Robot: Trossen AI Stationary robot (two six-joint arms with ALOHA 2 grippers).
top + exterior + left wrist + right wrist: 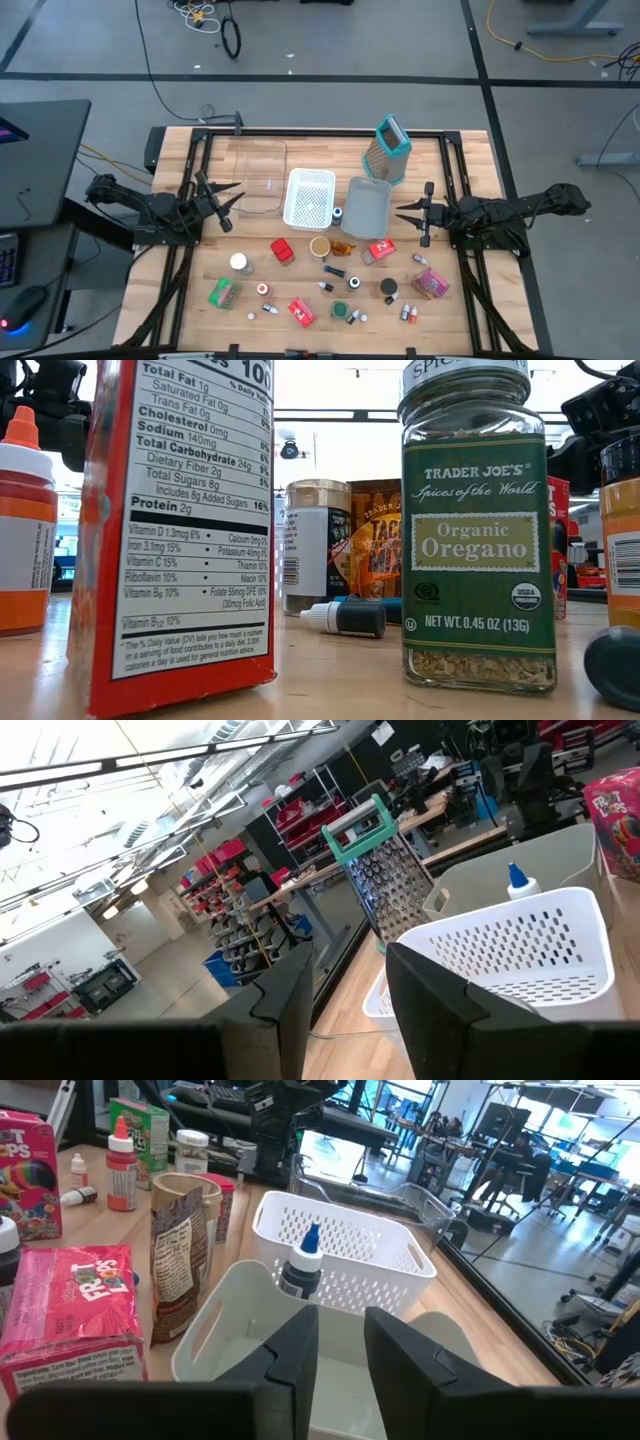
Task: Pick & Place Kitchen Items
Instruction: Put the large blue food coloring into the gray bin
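Wooden table (pixel 465 300): bins (pixel 309 197), grater (pixel 388 150), scattered kitchen items (pixel 300 312).

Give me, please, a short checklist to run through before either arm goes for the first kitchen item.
1. Left claw empty, fingers apart, beside the clear bin: ok.
2. Right claw empty, fingers apart, beside the grey bin: ok.
3. White basket upright between the two bins: ok.
4. Kitchen items spread loose on the front of the table, such as the red packet: ok.
5. Grater upright behind the grey bin, off the picking area: ok.
6. Grey bin empty: ok.
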